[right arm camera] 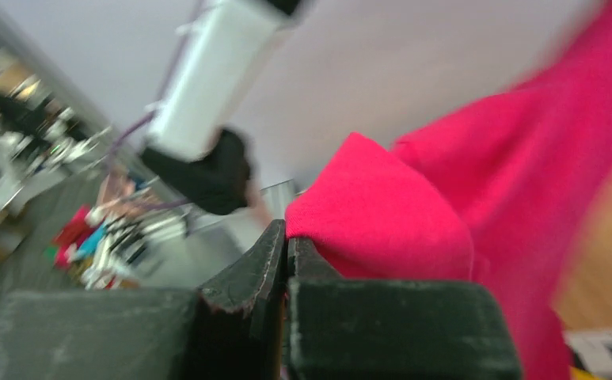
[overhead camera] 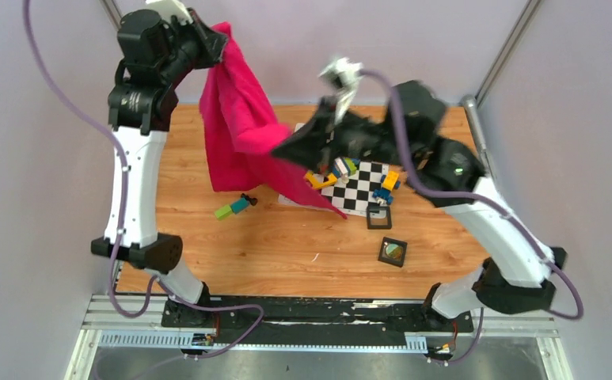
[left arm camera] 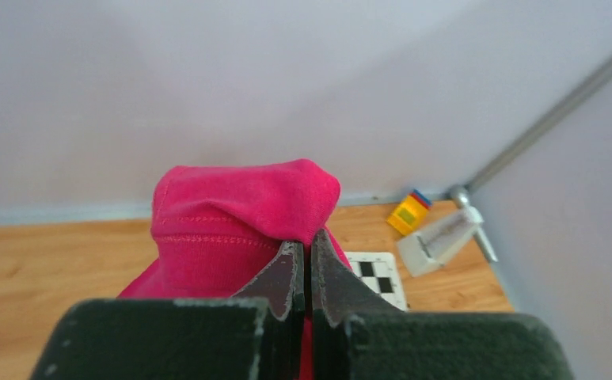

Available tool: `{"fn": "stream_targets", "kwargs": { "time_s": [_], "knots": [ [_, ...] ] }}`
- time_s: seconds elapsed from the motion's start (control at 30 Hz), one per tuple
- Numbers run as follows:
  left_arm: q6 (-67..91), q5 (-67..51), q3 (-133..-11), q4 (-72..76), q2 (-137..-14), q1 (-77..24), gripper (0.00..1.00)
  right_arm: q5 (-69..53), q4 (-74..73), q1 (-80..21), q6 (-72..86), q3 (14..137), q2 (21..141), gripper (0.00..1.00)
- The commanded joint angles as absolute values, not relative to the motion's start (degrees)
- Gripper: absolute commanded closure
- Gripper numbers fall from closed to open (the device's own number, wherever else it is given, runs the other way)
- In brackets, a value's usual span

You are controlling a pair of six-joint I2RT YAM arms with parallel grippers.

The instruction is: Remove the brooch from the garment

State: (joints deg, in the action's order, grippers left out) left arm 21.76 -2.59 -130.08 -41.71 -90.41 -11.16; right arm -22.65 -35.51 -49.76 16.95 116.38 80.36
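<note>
"Two grippers on it?" the desk asked.

"Both. The left gripper (overhead camera: pixel 211 39) was up high at the back. In its wrist view the left gripper (left arm camera: pixel 309 245) had its fingers pressed almost together on a hemmed fold of the large, soft magenta-pink fabric garment (overhead camera: pixel 235 119). The right gripper (overhead camera: pixel 283 149) was just as high but nearer the middle. On its own blurred camera the right gripper (right arm camera: pixel 286 233) was pinched tight on another fold of that one garment (right arm camera: pixel 413 214)."

"So the cloth was off the table?"

"Mostly. It hung stretched between the two, and its lowest corner trailed down to the one black-and-white chequered board (overhead camera: pixel 366 190)."

"And the brooch?"

"I counted one small round yellow-green brooch (overhead camera: pixel 395 252). It lay inside the nearer of two hollow black square frames (overhead camera: pixel 379 215), on the wooden table (overhead camera: pixel 286 245), well apart from the cloth."

"Anything else?"

"Several coloured toy blocks (overhead camera: pixel 385 186) sat on the board, too bunched for me to count. One green-and-black block (overhead camera: pixel 235 207) lay alone on the wood, just beside the hanging cloth."
</note>
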Motion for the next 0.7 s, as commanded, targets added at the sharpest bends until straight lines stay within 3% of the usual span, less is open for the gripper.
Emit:
{"fn": "stream_targets", "kwargs": {
  "time_s": [0.0,0.17,0.33,0.53,0.67],
  "knots": [
    [25.1,-26.6,-141.3,-31.6,-99.6,-11.0,1.0,-24.3,-28.3,-64.2,10.1,125.0,90.5,1.0],
    [38.8,-46.4,-138.1,-14.4,-103.4,-11.2,1.0,-20.4,-26.4,-72.6,4.7,139.1,105.0,1.0],
    [42.0,-55.2,-136.4,-9.6,-102.2,-11.5,1.0,-21.2,-16.0,-73.5,6.6,139.0,107.2,1.0],
    [37.2,-50.9,-136.8,-15.1,-99.7,-10.5,1.0,-17.7,-13.4,-73.6,6.1,136.7,106.0,1.0],
    [34.2,-43.3,-134.6,-20.9,-97.2,-7.8,1.0,-11.7,-12.4,-73.3,4.2,123.0,97.0,1.0]
  ]
}}
